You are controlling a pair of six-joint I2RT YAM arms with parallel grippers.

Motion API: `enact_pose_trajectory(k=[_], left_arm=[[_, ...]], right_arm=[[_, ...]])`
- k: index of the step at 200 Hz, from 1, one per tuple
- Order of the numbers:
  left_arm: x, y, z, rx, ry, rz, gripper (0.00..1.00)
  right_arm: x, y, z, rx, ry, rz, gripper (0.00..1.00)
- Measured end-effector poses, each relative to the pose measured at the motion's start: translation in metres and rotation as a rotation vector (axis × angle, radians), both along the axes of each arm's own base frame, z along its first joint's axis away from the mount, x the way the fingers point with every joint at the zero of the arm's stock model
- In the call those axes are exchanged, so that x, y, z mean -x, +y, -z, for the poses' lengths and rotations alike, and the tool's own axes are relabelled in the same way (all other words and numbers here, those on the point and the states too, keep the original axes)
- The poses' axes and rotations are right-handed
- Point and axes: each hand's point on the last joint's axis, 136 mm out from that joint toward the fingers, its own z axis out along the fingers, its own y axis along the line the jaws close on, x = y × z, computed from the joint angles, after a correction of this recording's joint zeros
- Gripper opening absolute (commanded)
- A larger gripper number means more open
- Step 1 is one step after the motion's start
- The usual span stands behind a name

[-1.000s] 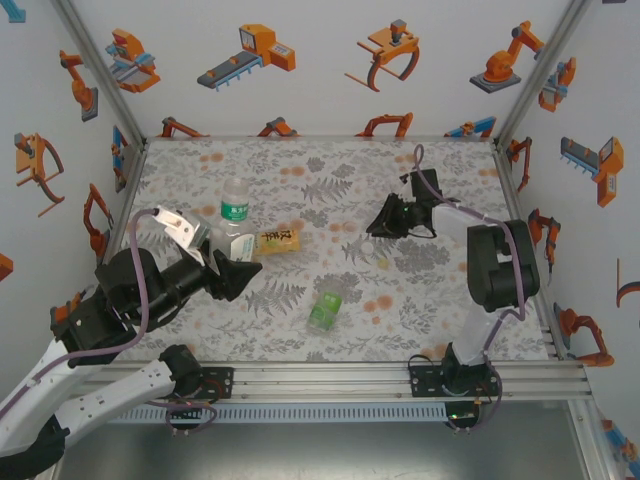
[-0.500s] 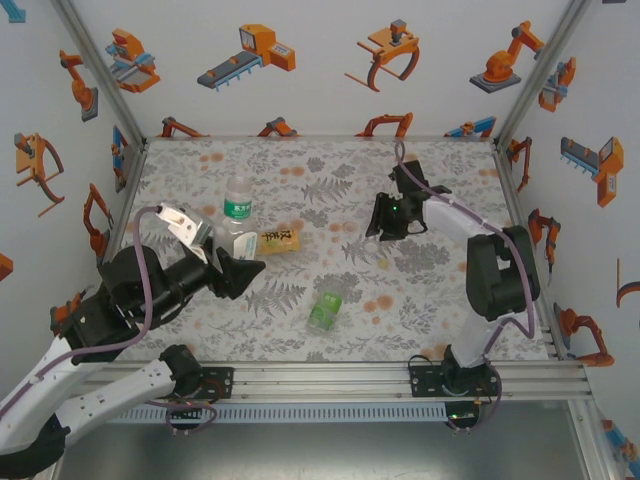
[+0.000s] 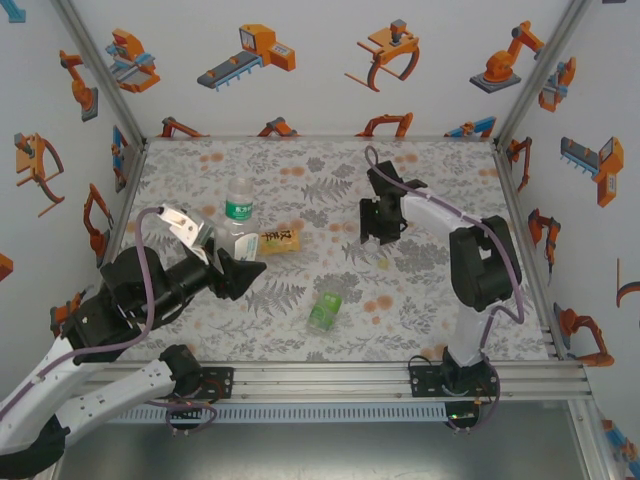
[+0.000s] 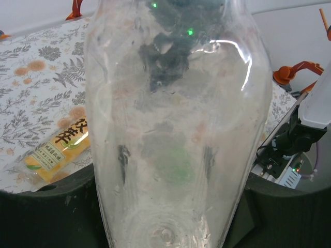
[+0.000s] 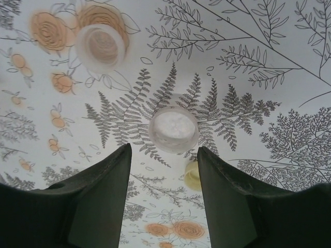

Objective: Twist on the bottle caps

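- Biggest risk imo: the right gripper [image 5: 164,151] hangs over the table [image 3: 300,175] with its fingers spread and nothing in them. The white cap [image 5: 173,129] sits just ahead, between them. The pale yellowish cap [image 5: 192,175] lies right beside one finger, so a descent that's a bit off could knock it away or trap both caps at once.
- These caps are small, round and smooth-looking. A pinch that only catches the rim would probably make one squirt out or flip.
- A third, clearer cap [image 5: 101,46] lies well apart from the fingers. I can't tell which cap fits which bottle, so picking the wrong one is a real possibility.
- All three caps sit right of the table's middle, about midway between the far edge and the near one.
- The left gripper [image 3: 232,258] is pinching the clear bottle [image 3: 236,208] low on its body, roughly upright, near the table's left edge. It's thin see-through plastic, so hard twisting might spin or buckle it in the grip. I can't tell whether its neck is bare.
- The amber bottle [image 3: 277,240] lies on its side just beside the held one.
- The green bottle [image 3: 324,310] lies toward the near edge.
- Both will need holding steady before capping.
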Motion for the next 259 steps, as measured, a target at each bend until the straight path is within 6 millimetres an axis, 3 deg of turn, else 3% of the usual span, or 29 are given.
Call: enact_pose_trajectory(k=[27, 137, 212, 244, 259], left_arm=[[0.001, 0.001, -0.001, 0.004, -0.002, 0.000, 0.00], [-0.001, 0.000, 0.004, -0.004, 0.006, -0.004, 0.00], [-0.001, 0.000, 0.004, -0.004, 0.006, -0.004, 0.00], [-0.001, 0.000, 0.004, -0.004, 0.006, -0.004, 0.00], [-0.001, -0.001, 0.005, -0.005, 0.007, -0.004, 0.00]], right_arm=[[0.000, 0.000, 0.008, 0.009, 0.019, -0.002, 0.51], [-0.002, 0.002, 0.009, 0.006, 0.013, -0.005, 0.50], [-0.002, 0.002, 0.025, 0.019, 0.043, -0.005, 0.51], [-0.003, 0.003, 0.026, 0.019, 0.044, -0.004, 0.47], [-0.003, 0.003, 0.027, 0.020, 0.045, -0.004, 0.41]])
